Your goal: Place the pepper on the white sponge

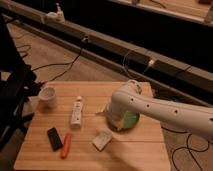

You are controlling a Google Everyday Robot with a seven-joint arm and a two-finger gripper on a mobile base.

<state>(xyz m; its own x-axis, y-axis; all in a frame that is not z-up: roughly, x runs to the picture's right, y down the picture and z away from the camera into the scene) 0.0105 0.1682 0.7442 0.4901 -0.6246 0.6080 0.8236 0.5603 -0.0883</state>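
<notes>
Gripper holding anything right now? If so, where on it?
Nothing held, as far as shows. The pepper lies free on the table; the gripper is partly hidden behind the arm, by the bowl.

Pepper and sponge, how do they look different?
The pepper is orange-red; the sponge is off-white. The pepper is long and thin; the sponge is a flat block. The pepper lies beside the black block; the sponge lies nearer the green bowl. Both lie on the table, apart. The gripper is at the bowl, touching neither.
</notes>
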